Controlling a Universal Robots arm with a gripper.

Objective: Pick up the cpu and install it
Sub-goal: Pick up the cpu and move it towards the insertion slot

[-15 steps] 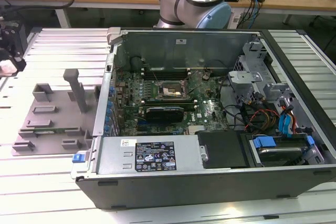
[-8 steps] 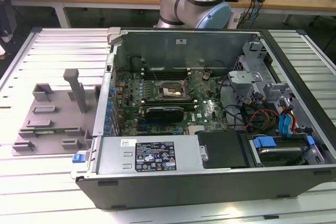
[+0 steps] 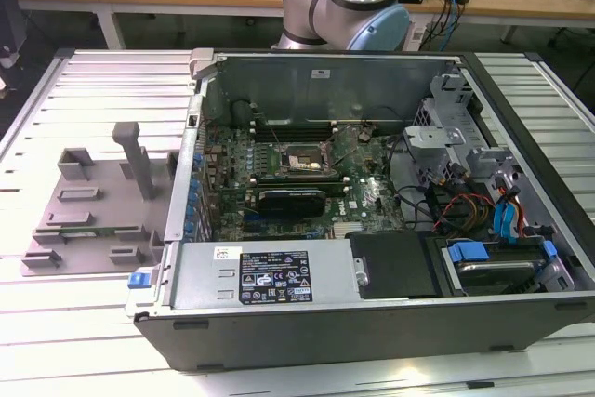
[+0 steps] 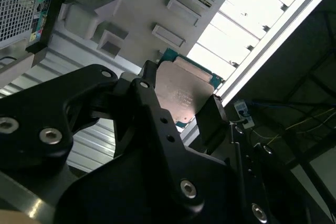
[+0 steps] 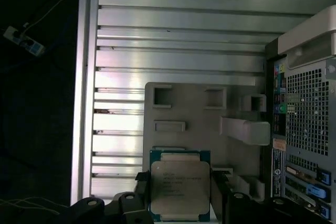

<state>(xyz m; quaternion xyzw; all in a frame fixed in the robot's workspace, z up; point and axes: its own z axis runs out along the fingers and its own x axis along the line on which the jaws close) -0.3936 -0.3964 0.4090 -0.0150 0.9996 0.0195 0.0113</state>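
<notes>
Cpu (image 5: 180, 190) sits clamped in my gripper (image 5: 180, 182), one finger on each of two opposite edges. Its pale metal top faces both wrist cameras and its green rim shows around the plate. The fingers (image 4: 210, 121) are closed only as far as the chip's width allows. They touch nothing else that I can see. The chip lies flat across the gap between them, nearly square, so it has no long axis worth steering by.

Below it is the grey tray (image 5: 199, 108), which rests on the slatted table (image 5: 184, 24). I judge the chip to be lifted clear of the tray's pockets, though I cannot tell how much gap there is.

What matters most is where the socket (image 3: 307, 163) lies. It is inside the open case (image 3: 372, 183), about mid-board, well apart from the tray. In the exterior view the tray (image 3: 93, 220) stands just beside the case on that view's left, so the socket lies toward that view's right, past the case wall. In the first wrist view the case's perforated back panel (image 5: 304, 103) runs along one side of the tray, near my load.
</notes>
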